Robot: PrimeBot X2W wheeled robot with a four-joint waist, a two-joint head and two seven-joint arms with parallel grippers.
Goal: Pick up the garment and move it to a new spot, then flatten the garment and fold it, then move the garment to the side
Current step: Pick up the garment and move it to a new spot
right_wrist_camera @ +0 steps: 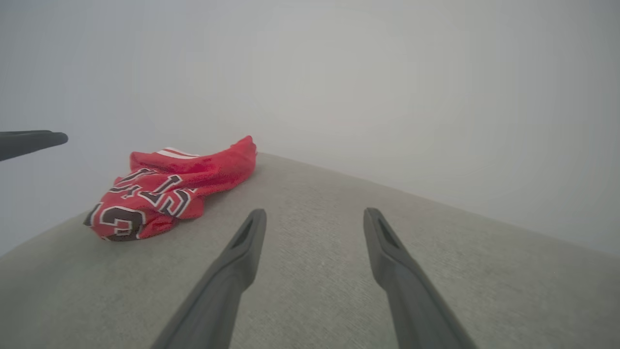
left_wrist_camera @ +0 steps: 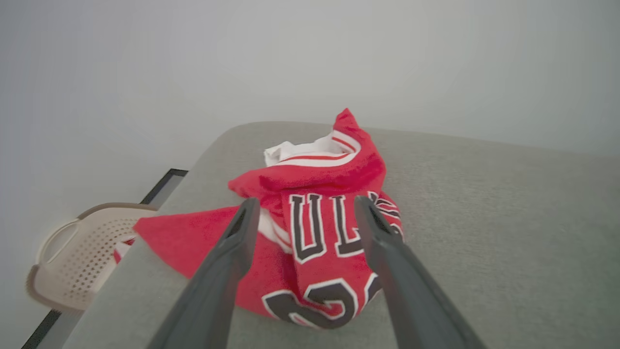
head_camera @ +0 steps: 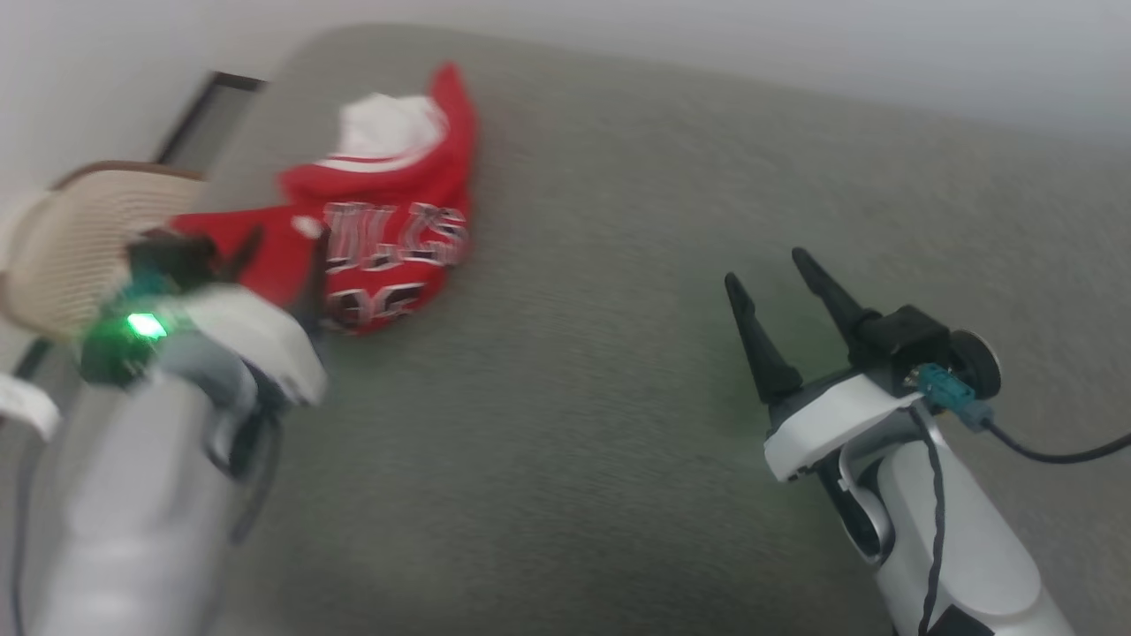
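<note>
Lying crumpled: one garment [head_camera: 389, 238]; two left fingers [left_wrist_camera: 224, 271], two right fingers [right_wrist_camera: 398, 281], all spread, empty.

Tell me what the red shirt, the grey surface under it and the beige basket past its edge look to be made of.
The red shirt looks like soft, matte, slightly fuzzy knit fabric; it crumples in loose folds. The grey surface seems to be woven upholstery cloth, matte with a fine ribbed texture. The beige basket is probably moulded plastic, smooth, with rows of small holes.
</note>
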